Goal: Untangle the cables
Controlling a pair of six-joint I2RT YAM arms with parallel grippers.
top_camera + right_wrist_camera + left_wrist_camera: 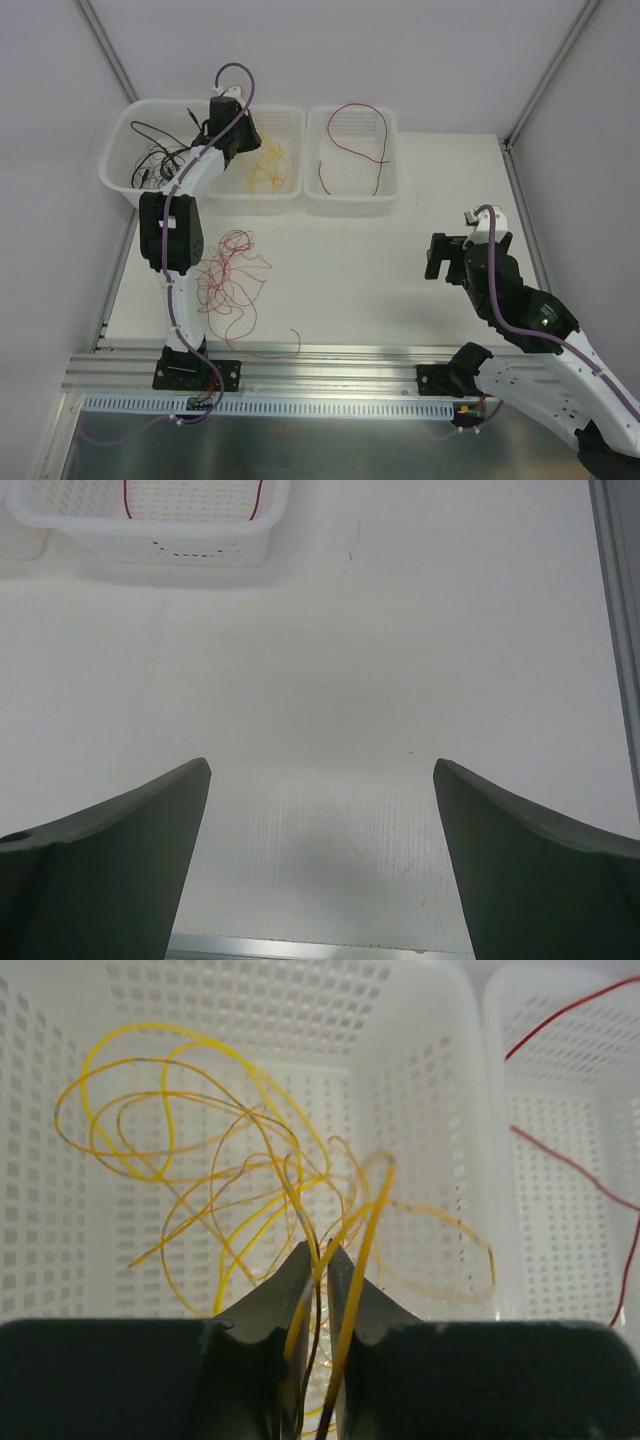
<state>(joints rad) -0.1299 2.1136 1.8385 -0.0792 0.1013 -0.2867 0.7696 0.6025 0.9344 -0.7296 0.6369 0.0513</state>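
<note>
**Sorting by colour.** The left gripper (318, 1252) is hanging over the middle basket (287, 122). Its jaws are standing nearly closed around a few strands of the yellow cables (372, 1210), presumably delivering them here so that each colour is lying apart. Black cables (160, 155) are lying in the left-hand basket (118, 172), touching the middle basket's left side. One red cable (362, 155) is lying in the right-hand basket (392, 190), just right of it. A red tangle (228, 275) is lying on the bench (380, 280), nearer the arm bases than the middle basket, not yet sorted. The right gripper (321, 770) is hovering wide open and empty, well right of the middle basket, likely to keep clear.
</note>
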